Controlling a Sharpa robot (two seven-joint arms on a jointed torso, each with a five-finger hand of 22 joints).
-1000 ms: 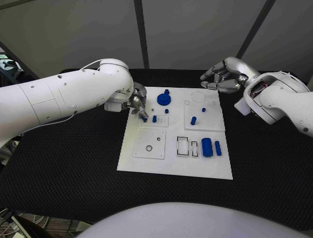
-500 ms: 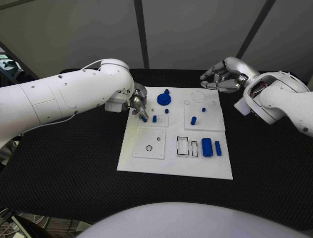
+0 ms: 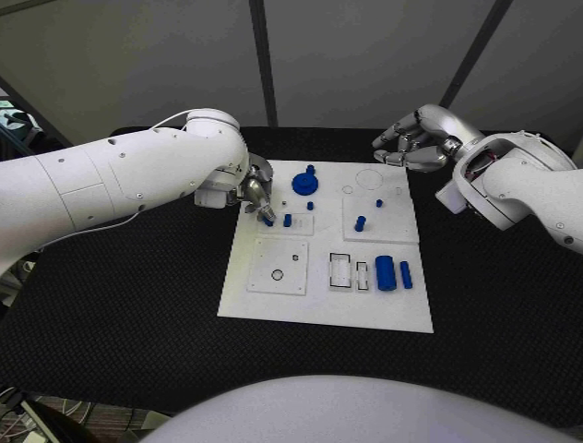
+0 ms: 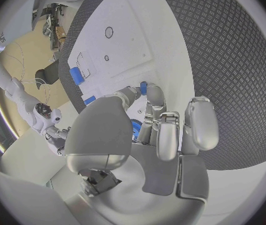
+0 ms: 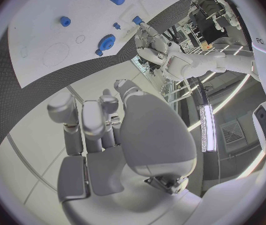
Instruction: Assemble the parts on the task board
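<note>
Black textured table [image 3: 132, 305], white board [image 3: 321, 305] centered. Left hand [image 3: 255, 196] pinches blue peg [image 3: 267, 220] over board; right hand [image 3: 418, 143] curled, holding nothing, beyond board.

Two glossy white arms with screw dots end in the silver left hand [image 3: 255, 192] and right hand [image 3: 415, 140]; a white cable loops at the left arm.

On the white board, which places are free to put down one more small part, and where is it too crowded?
On the task board, the near strip below the square plate with a hole and the big blue cylinder is bare. The far right corner, around the faint circle outline, is mostly free. It is crowded at the far left, where the left hand is at the small blue pegs beside the blue gear.
</note>
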